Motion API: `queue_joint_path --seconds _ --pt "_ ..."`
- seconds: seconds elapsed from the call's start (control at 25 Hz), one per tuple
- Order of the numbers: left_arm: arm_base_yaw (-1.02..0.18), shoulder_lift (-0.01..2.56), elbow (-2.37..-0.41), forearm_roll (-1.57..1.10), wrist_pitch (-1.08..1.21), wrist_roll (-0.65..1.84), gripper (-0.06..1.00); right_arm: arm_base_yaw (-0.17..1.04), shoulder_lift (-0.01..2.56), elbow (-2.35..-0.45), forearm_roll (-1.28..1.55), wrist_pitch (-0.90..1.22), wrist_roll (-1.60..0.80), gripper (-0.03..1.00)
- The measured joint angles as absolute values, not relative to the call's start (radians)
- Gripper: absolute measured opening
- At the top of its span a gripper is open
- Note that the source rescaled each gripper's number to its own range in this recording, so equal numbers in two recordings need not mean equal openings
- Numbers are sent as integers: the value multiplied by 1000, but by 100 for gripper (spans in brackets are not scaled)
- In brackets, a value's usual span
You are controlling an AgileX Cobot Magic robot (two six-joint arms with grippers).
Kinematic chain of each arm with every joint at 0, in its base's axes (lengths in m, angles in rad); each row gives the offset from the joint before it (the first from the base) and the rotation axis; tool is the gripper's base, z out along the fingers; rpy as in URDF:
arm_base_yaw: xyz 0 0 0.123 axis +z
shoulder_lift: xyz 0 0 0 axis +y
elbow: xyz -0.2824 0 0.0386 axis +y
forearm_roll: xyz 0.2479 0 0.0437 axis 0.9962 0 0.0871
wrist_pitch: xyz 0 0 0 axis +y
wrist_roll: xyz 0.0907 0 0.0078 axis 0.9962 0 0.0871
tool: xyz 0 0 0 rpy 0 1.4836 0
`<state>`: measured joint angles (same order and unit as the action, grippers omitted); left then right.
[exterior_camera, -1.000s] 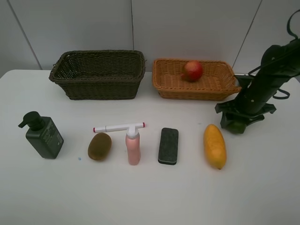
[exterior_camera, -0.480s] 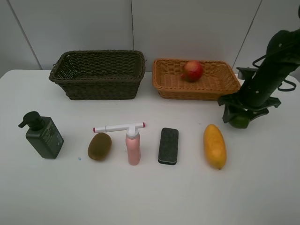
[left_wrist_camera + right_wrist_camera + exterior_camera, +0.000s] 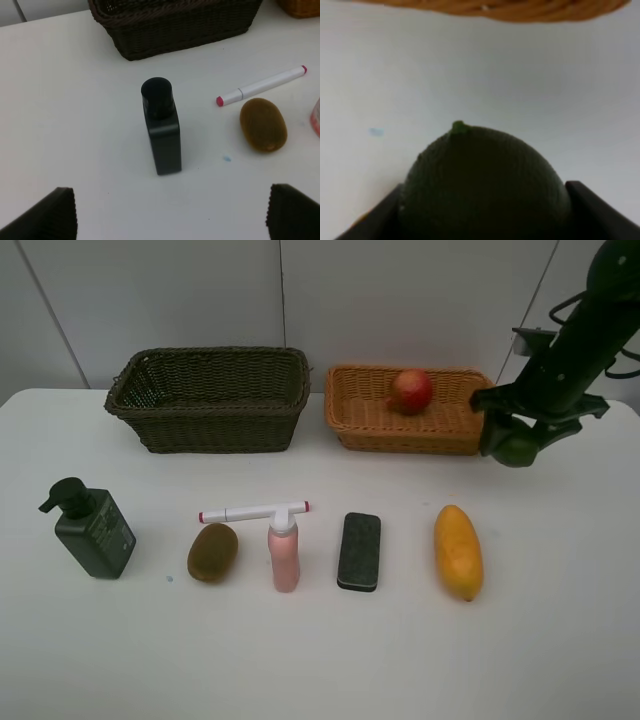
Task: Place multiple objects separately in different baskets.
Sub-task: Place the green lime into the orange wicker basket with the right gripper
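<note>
Right wrist view is blurry and shows only the top of the green lime (image 3: 482, 185). Its lower part is cut off. The right jaws show only as two dark corners pressed against its sides, so they are clenched on the lime.

From the high camera the lime is mostly hidden by the dark arm and jaws around it, and only a bit of green peeks out. It hangs just beside the right end of the orange-tan basket (image 3: 440, 435), outside it, and looks lifted off the worktop (image 3: 320, 660). The red pomegranate (image 3: 411, 391) sits inside that basket, with its bottom showing above the front wall. The dark basket (image 3: 210, 420) stands to the left, and its floor is hard to see.

The left jaws do not show from the high camera. In the left wrist view only two dark tips poke in at the corners, far apart with nothing between them, so they are released. That view looks down on the dark green pump bottle (image 3: 161, 135) and the brown kiwi (image 3: 263, 124). The small pink bottle (image 3: 316, 117) is cut down to a sliver at the edge.

The white marker with red ends (image 3: 253, 511) lies right behind the pink bottle's cap. I cannot tell if they touch. The black eraser block (image 3: 360, 550) and the yellow mango (image 3: 458, 551) lie further right, each alone.

The pump bottle has pale print on its front, too small to read.
</note>
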<state>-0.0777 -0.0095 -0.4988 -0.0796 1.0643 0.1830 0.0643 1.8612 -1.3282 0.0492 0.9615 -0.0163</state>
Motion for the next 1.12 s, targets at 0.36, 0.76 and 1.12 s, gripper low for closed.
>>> queue_joint_path --seconds 0.36,0.76,1.12 --pt "-78 -9 -499 -80 1064 183 100 77 1868 -1473 54 892 -37 20" --pt "-78 -9 -499 -80 1064 183 100 77 2018 -1592 144 756 -122 20" --pt "-78 -9 -499 -80 1064 183 100 77 2145 -1638 177 679 -165 20"
